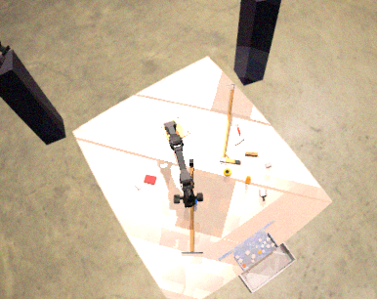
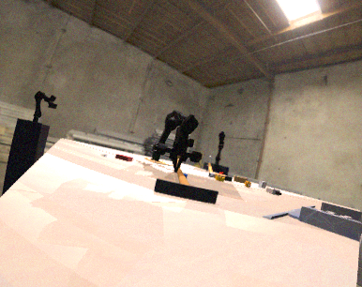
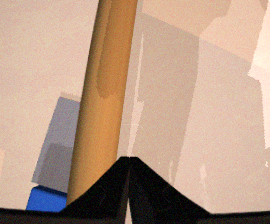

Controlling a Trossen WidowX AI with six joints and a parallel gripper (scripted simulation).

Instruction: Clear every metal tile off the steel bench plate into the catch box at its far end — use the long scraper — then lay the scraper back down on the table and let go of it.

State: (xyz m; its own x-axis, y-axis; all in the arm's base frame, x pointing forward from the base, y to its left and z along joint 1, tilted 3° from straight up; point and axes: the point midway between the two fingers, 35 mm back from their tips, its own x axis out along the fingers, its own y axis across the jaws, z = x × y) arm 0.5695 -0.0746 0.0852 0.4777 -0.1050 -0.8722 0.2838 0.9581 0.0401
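Note:
The long scraper (image 1: 192,230) (image 2: 187,190) lies on the table, its wooden handle (image 3: 103,90) running away from the arm to a wide dark blade. My gripper (image 1: 188,204) (image 2: 176,170) (image 3: 129,159) is shut, its tips pressed together with nothing between them. It is low beside the handle, which passes just left of the tips in the wrist view; whether they touch is unclear. The bluish steel plate (image 1: 250,244) (image 2: 327,221) is at the table's edge, with several small pale and orange tiles on it. The catch box (image 1: 267,273) adjoins its far end and looks empty.
A blue and grey block (image 1: 196,201) (image 3: 46,200) lies against the handle's other side. A red block (image 1: 149,180) (image 2: 124,158) is right. Another long-handled tool (image 1: 229,122), a hammer (image 1: 230,161), a yellow roll (image 1: 227,172) and several small items lie left of the arm.

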